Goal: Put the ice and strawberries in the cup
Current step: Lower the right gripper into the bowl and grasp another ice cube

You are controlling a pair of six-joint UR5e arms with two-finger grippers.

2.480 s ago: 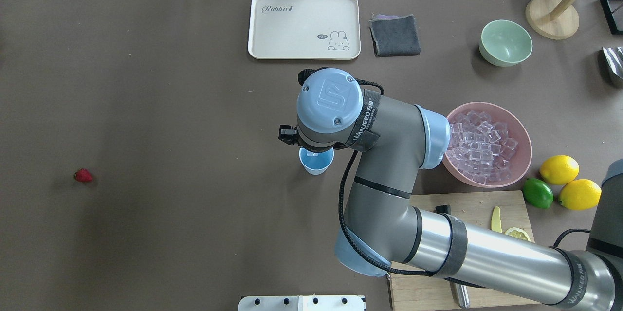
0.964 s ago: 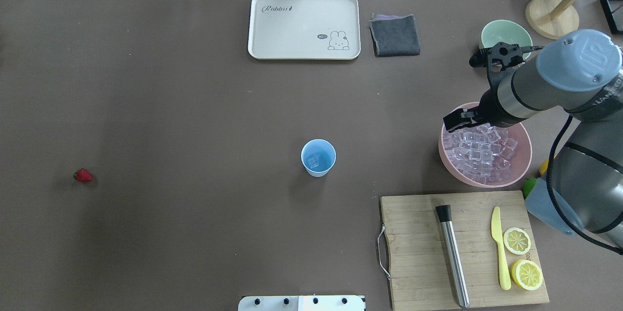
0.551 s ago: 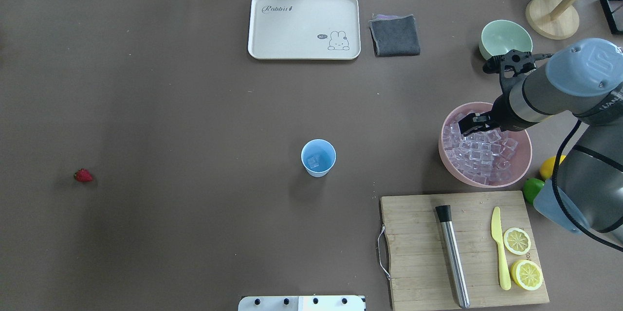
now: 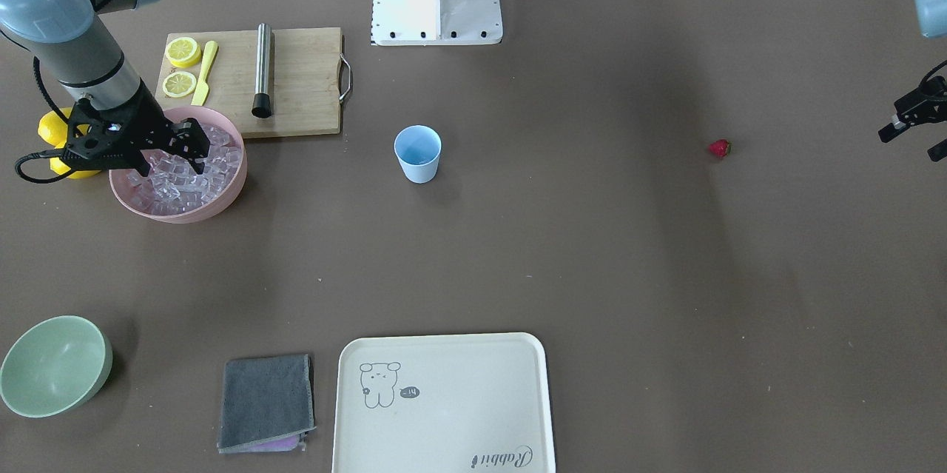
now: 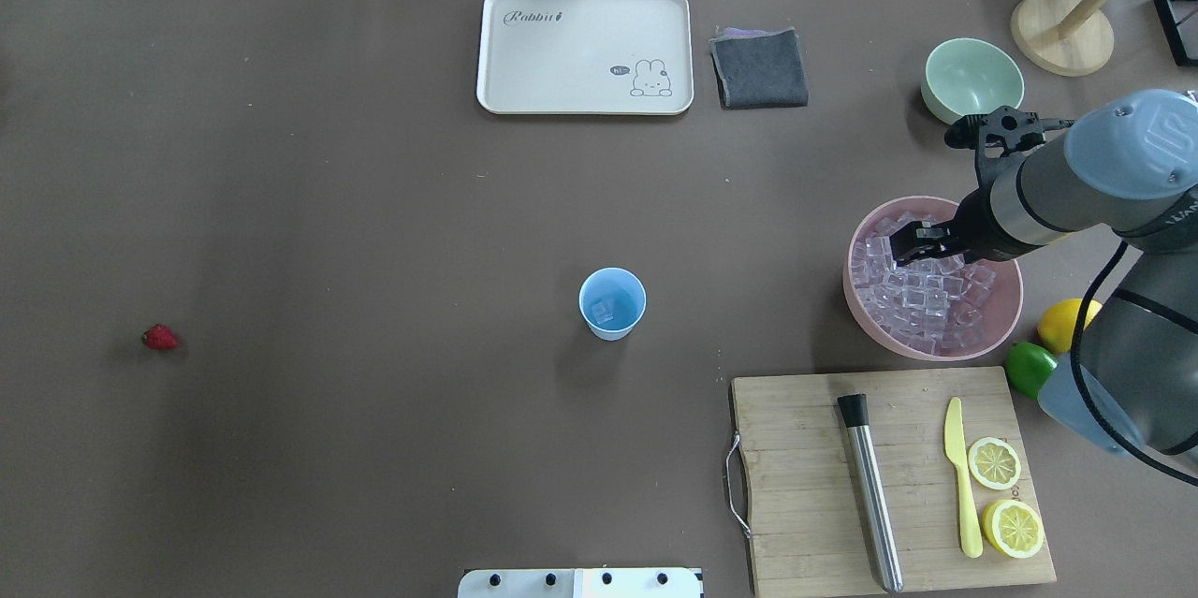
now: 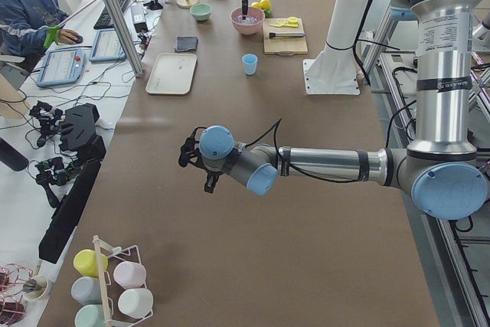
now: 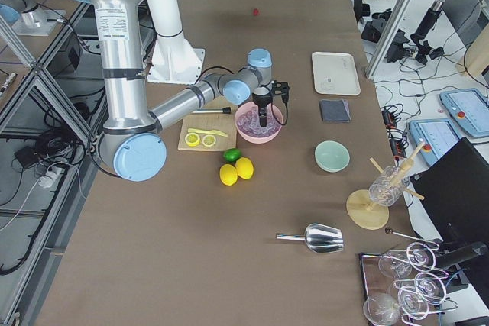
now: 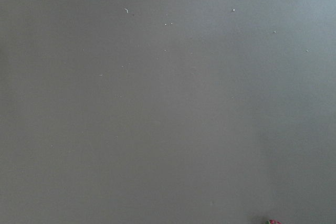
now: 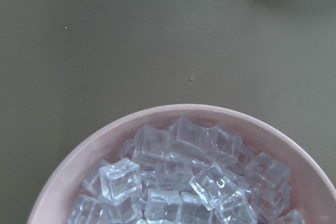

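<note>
Overhead exterior view is showing the brown table (image 5: 374, 205) with the task, by my reading, partly done. The right arm (image 5: 1076, 177) is reaching over the pink bowl (image 5: 933, 355), and the right gripper (image 5: 922, 244) is hanging just above the heap of ice (image 5: 927, 299) inside it. In the front-facing view its jaws are standing apart with no cube seen between them, so the arm is probably going for another piece.

The left gripper (image 4: 911, 143) is waiting near the table's left end, well apart from the cup. Its jaws are also looking spread and empty, though it is showing small at that picture's edge.

The cup (image 5: 613, 328) is standing upright in the middle of the table, well apart from both the bowl and the berry. One ice cube (image 5: 604, 308) is lying at its bottom, so the ice part is at least begun. How many cubes are wanted I cannot tell from the task.

The strawberry (image 5: 160, 337) is lying alone on the table far to the left, not yet picked up, and the left wrist camera is catching only a sliver of it at its bottom edge. So the berry is remaining to be done, and perhaps more ice.
</note>
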